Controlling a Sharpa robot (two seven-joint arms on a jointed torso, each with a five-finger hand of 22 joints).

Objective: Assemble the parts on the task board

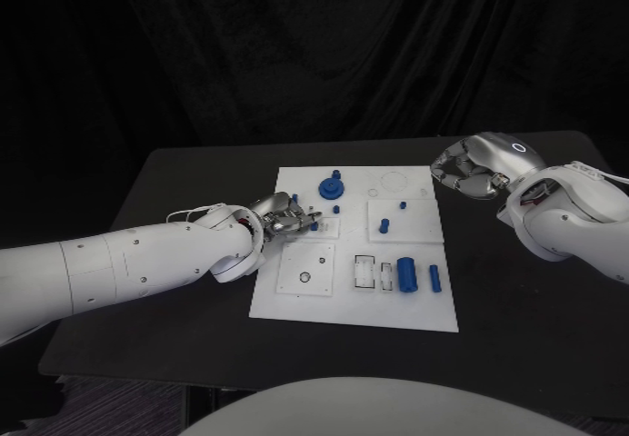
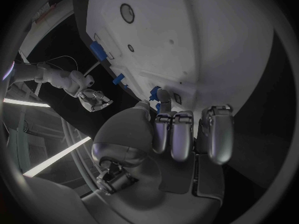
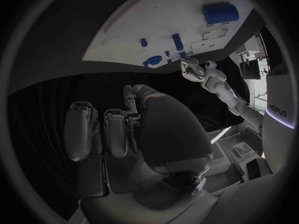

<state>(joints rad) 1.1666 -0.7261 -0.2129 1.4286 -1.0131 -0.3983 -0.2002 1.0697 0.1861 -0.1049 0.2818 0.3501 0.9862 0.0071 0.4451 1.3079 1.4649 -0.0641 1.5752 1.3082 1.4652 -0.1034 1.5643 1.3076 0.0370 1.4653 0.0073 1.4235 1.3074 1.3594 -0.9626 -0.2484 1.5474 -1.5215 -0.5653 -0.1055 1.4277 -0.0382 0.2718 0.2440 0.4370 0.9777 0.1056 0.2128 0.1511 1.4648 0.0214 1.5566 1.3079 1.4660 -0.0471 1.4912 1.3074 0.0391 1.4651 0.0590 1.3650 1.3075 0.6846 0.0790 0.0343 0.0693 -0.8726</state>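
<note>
The white rectangular task board point(image 1: 354, 309) lies in the middle of the black tabletop point(image 1: 171, 318), its long side running away from the robot. The left robot hand point(image 1: 286, 218) sits over the board's 9 o'clock edge, fingers curled in toward a small square recess. In the left wrist view a small blue peg point(image 2: 156, 91) shows at the tips of the thumb and a finger; it looks pinched there, probably held upright so it can drop into the socket below, though the contact itself is too small to be sure of.

The right robot hand point(image 1: 474, 168) hovers off the board's 2 o'clock corner, over bare tabletop. Its fingers are curled inward with nothing visible between them, a closed, empty posture that likely keeps it out of the working arm's way.

On the board, a round blue gear-like disc point(image 1: 332, 188) stands toward 12 o'clock. Two short blue pins point(image 1: 384, 224) stand right of centre. Toward 5 o'clock a blue cylinder point(image 1: 406, 273) lies on its side, with a slim blue rod point(image 1: 435, 278) just beside it and two clear rectangular holders point(image 1: 364, 271) on its other side. The loose pieces lying flat suggest assembly is only partly done.
</note>
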